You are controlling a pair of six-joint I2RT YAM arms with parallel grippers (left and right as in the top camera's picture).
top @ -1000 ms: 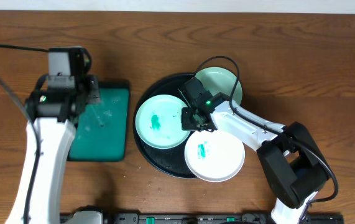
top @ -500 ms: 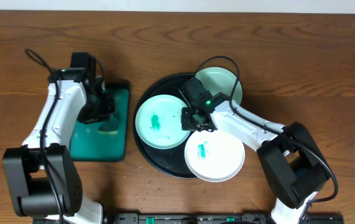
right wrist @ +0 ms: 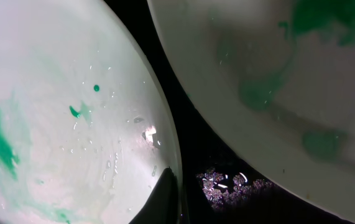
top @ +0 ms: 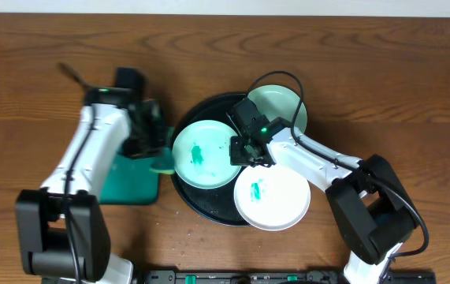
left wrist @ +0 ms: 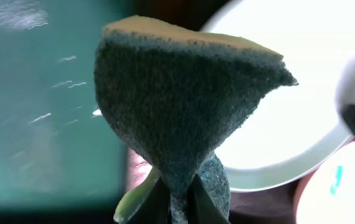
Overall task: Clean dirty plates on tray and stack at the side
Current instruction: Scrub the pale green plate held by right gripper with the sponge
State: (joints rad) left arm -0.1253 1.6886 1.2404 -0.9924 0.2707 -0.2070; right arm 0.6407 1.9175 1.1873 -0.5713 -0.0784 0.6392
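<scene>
The black tray [top: 189, 189] holds three plates. A mint-green plate [top: 203, 154] with a green smear lies on its left. A second mint-green plate [top: 284, 106] lies at the back. A white plate [top: 276, 201] with a green smear lies at the front right. My right gripper [top: 242, 150] is shut on the left mint plate's right rim. In the right wrist view one finger [right wrist: 168, 199] lies on that rim [right wrist: 59, 124]; another plate [right wrist: 289, 81] is beside it. My left gripper [top: 155, 150] is shut on a green sponge [left wrist: 183, 106] just left of that plate [left wrist: 289, 124].
A smaller green rectangular tray [top: 126, 177] lies left of the black tray, partly under my left arm; it fills the left of the left wrist view [left wrist: 34, 93]. Brown wooden table [top: 406, 79] extends to the right and behind.
My left arm has swung right from over the green rectangular tray to the left edge of the black tray, carrying the sponge. The right arm and the plates have not moved.
</scene>
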